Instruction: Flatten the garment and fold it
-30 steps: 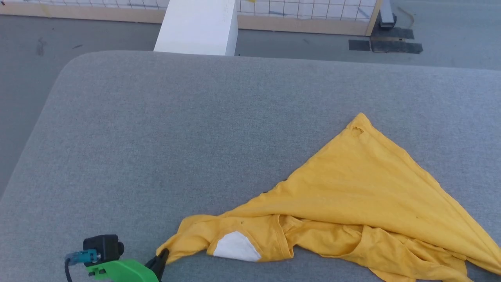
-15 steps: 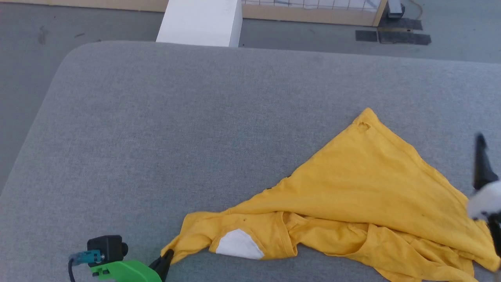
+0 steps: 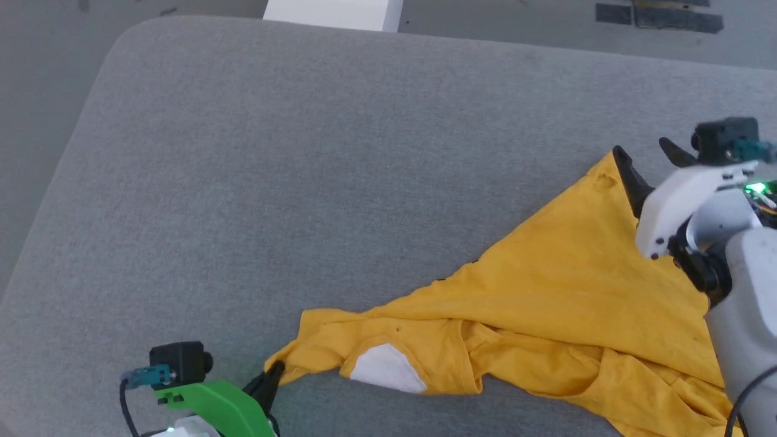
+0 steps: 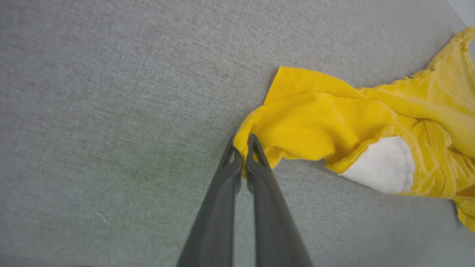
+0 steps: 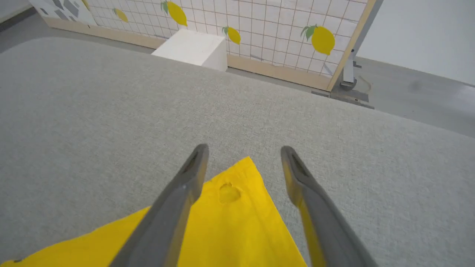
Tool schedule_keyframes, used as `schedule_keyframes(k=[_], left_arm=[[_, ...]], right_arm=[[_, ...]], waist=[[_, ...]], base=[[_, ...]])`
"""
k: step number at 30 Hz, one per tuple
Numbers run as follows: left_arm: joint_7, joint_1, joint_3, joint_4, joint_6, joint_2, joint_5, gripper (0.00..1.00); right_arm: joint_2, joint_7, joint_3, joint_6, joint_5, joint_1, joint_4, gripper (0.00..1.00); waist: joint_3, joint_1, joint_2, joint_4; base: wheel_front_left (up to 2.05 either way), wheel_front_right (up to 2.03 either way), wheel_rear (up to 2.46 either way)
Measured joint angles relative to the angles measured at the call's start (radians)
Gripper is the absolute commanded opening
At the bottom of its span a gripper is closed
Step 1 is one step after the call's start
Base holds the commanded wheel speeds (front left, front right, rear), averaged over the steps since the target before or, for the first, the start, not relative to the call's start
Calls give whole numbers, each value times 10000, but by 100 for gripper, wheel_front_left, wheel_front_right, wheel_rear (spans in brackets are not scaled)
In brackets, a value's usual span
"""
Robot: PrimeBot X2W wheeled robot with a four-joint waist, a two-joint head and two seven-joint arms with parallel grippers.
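1. Garment (image 3: 546,291) crumpled in a rough triangle at 4 o'clock on grey padded surface (image 3: 303,152); white patch (image 3: 388,369) near its low edge.
2. Left gripper (image 4: 243,139) at 7 o'clock, pinched tight on garment's left corner.
3. Right gripper (image 5: 245,149) at 3 o'clock, jaws spread wide either side of garment's top corner, holding nothing.
4. Past surface at 12 o'clock: white block (image 5: 193,48), lemon-print tiled panel (image 5: 278,29), grey floor (image 3: 36,91).
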Motion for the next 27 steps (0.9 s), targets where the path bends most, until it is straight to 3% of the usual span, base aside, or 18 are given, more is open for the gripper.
schedule_keyframes(k=[7,13,14,15,17,19,21,27], left_arm=[[-173,-266,-153,309,-123,-150,-48,0],[-341,-484,-253,516,-232,-230,-121,0],[-343,-512,-267,539,-242,-234,-136,0],[-345,-546,-276,568,-259,-236,-144,0],[-378,-576,-290,617,-270,-236,-146,0],[-422,-593,-297,663,-270,-236,-150,0],[-433,-599,-303,704,-270,-236,-157,0],[-462,-581,-305,771,-268,-238,-174,0]], right_arm=[[17,2303,-184,-2,-531,-1360,1760,100],[111,4050,-587,-2,-1175,-1967,2303,100],[123,4213,-619,-2,-1233,-2037,2301,92],[132,4374,-654,-2,-1304,-2090,2291,52],[161,4621,-731,0,-1427,-2109,2228,30],[217,4646,-794,0,-1473,-2100,2125,0],[259,4449,-913,0,-1501,-1996,1962,0],[372,1885,-1488,-2,-1277,-585,995,0]], waist=[[421,0,0,423],[701,0,0,688],[730,0,0,717],[758,0,0,747],[796,0,0,789],[788,0,0,794],[746,0,0,782],[432,0,0,720]], base=[[0,0,0],[0,0,0],[0,0,0],[0,0,0],[0,0,0],[0,0,0],[0,0,0],[0,0,0]])
